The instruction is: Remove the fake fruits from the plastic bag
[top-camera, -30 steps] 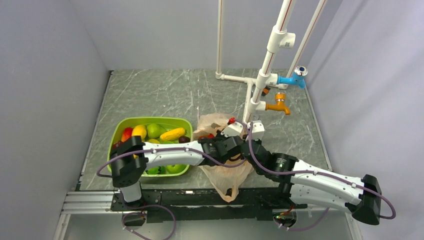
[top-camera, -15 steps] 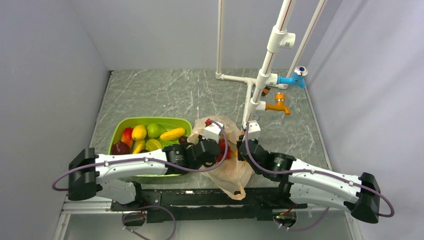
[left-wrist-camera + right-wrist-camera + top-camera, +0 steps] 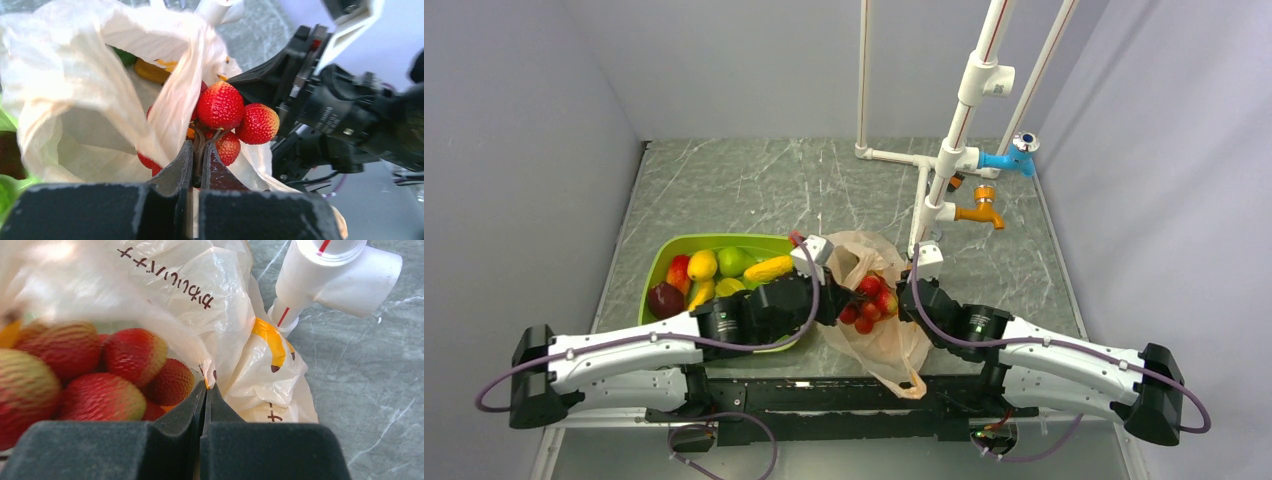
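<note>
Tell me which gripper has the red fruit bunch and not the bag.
The left gripper: its jaws are shut on the stem of the red bunch. The right gripper pinches only the plastic bag.

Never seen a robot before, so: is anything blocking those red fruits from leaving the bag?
Only a fold of the plastic bag, draped against the red bunch; the left jaws already pinch its stem.

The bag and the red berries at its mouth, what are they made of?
The bag looks like thin plastic film: translucent, crinkled, faintly glossy, with printed marks. The red berries seem moulded plastic, perhaps foam inside: uniform dimpled skin, a dull sheen and near-identical shapes.
</note>
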`<state>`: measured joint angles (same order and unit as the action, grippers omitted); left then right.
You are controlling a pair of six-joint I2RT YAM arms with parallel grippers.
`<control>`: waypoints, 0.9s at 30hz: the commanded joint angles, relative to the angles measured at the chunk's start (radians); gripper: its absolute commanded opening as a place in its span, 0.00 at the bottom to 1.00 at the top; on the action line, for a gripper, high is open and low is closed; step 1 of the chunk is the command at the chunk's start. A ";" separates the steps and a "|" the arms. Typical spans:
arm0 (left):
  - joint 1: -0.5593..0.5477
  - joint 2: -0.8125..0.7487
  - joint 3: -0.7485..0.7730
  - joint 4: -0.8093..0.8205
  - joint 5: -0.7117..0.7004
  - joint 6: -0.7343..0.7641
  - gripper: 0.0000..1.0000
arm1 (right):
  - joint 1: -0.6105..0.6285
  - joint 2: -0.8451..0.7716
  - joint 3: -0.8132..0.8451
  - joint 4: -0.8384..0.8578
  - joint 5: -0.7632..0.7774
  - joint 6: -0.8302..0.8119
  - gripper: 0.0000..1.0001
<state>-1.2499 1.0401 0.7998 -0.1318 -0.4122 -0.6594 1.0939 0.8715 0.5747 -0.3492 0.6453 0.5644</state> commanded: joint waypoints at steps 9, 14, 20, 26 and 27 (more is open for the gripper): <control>0.076 -0.283 -0.126 0.223 0.176 -0.061 0.00 | -0.014 0.013 0.016 0.042 0.008 -0.024 0.00; 0.140 -0.352 -0.063 0.174 0.318 -0.036 0.00 | -0.026 0.021 0.016 0.034 0.012 -0.020 0.00; 0.221 -0.371 0.130 -0.031 0.417 0.008 0.00 | -0.036 0.015 0.013 0.032 0.014 -0.018 0.00; 0.222 -0.377 0.279 -0.308 0.206 0.081 0.00 | -0.038 0.009 0.018 0.019 0.025 -0.018 0.00; 0.222 -0.372 0.292 -0.368 0.149 0.085 0.00 | -0.039 0.004 0.014 0.018 0.024 -0.017 0.00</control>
<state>-1.0317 0.6704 1.0122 -0.2913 -0.1001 -0.6308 1.0607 0.8940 0.5747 -0.3405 0.6460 0.5526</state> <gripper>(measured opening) 0.042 0.008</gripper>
